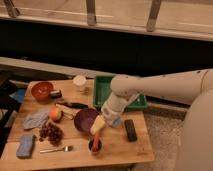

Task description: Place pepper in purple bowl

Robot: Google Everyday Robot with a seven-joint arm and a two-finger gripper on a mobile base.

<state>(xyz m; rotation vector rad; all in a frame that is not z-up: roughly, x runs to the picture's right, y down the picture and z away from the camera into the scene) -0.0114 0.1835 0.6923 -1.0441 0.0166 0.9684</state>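
Note:
The slim orange-red pepper [95, 141] stands tilted near the table's front edge, its lower end in a small dark cup [94, 147]. The purple bowl [84, 120] sits just behind and to the left of it, mid-table. My gripper [98, 126], pale yellow at the tip, hangs from the white arm [150, 89] that reaches in from the right. It is right above the pepper's upper end, at the purple bowl's right rim. I cannot tell whether it touches the pepper.
On the wooden table [115, 150] are a green tray [104, 86], a black remote-like bar [130, 130], a white cup [79, 82], an orange-red bowl [42, 90], a dark long vegetable [75, 105], a round orange fruit [55, 114], grapes [50, 132], a grey cloth [34, 120], a blue sponge [25, 146] and a fork [55, 149].

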